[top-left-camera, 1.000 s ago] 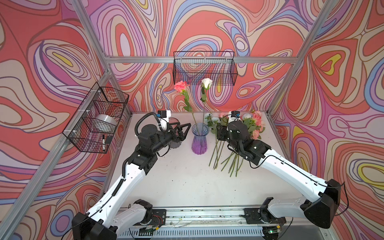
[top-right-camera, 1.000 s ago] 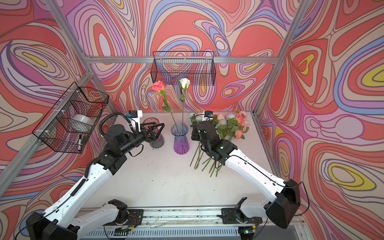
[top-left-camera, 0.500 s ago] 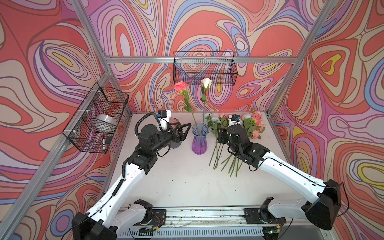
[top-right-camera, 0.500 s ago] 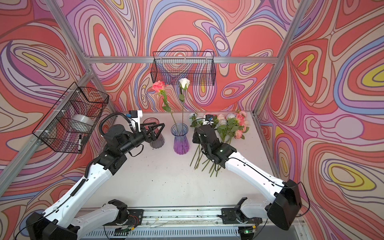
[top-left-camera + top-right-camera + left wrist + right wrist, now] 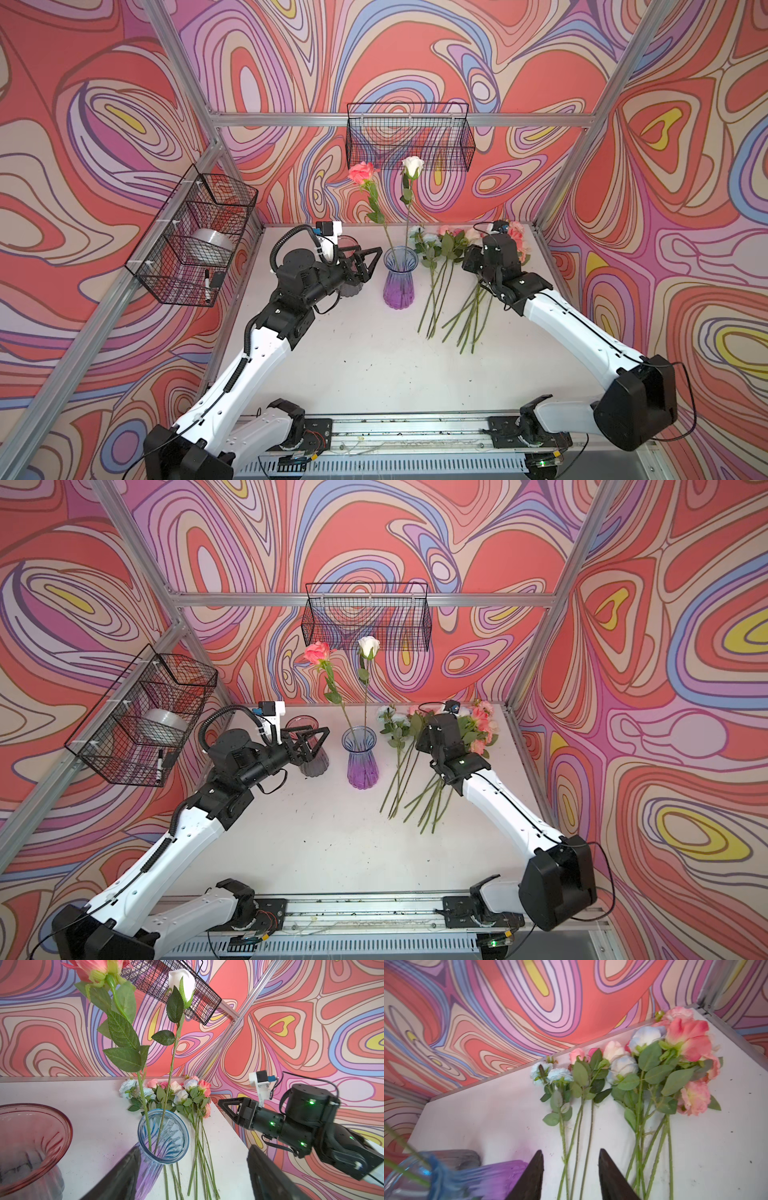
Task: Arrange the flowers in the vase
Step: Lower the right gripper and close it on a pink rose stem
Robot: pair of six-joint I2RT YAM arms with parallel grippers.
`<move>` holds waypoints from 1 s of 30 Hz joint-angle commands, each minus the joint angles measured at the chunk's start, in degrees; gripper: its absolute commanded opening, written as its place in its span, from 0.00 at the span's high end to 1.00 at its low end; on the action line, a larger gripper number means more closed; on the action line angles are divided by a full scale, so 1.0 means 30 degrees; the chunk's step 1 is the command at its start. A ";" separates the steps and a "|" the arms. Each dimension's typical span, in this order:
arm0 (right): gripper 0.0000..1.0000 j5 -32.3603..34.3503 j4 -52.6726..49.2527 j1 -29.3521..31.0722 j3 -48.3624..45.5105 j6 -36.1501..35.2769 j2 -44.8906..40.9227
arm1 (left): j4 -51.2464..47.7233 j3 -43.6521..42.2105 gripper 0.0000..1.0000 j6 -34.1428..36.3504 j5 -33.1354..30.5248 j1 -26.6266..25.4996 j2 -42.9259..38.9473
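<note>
On the right half of the white worktop (image 5: 353, 353), the loose long-stemmed roses (image 5: 434, 291) lie with their thin green stem ends fanned toward the middle. Their pink, peach, white and pale blue heads are against the far edge, near the far right corner. The right pincer (image 5: 571, 1155) hangs well above those stems, its jaws partly apart and empty. Left of the bunch, at mid-width, the blue-to-purple ribbed glass vase (image 5: 398, 286) stands upright, holding a pink rose (image 5: 360, 172) and a white rose (image 5: 412, 166). The left pincer (image 5: 372, 259) hangs just left of its rim, spread wide and empty, in front of a smoky pink glass vase (image 5: 316, 764). A black wire basket (image 5: 409, 137) hangs on the far wall.
</note>
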 commanded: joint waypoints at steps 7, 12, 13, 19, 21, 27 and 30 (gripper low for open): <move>0.61 -0.2584 -0.2060 -0.2234 0.1654 0.0304 0.4712 | -0.0765 0.0623 0.21 -0.0943 -0.1036 0.0078 -0.0334; 0.64 -0.4675 -0.1557 -0.3253 0.1653 0.0499 0.6311 | -0.0217 0.0719 0.23 -0.1731 0.0430 0.0077 0.0457; 0.64 -0.5243 -0.1387 -0.3260 0.1709 0.0340 0.6640 | -0.0084 0.0689 0.23 -0.1889 0.0634 0.0078 0.0553; 0.64 -0.8690 -0.0598 -0.3241 0.2785 0.0166 0.9401 | 0.0346 0.0657 0.24 -0.2432 0.1308 0.0070 0.0979; 0.64 -0.9313 -0.0104 -0.3150 0.3068 0.0425 1.0050 | 0.0267 0.0657 0.23 -0.2301 0.1228 0.0031 0.0989; 0.65 -0.9895 0.0079 -0.2642 0.4783 0.0461 1.1968 | 0.0109 0.0714 0.23 -0.2100 0.1158 0.0029 0.1011; 0.67 -0.9826 -0.0290 -0.2519 0.5732 0.0472 1.2987 | 0.0090 0.0737 0.23 -0.2062 0.1190 0.0034 0.1010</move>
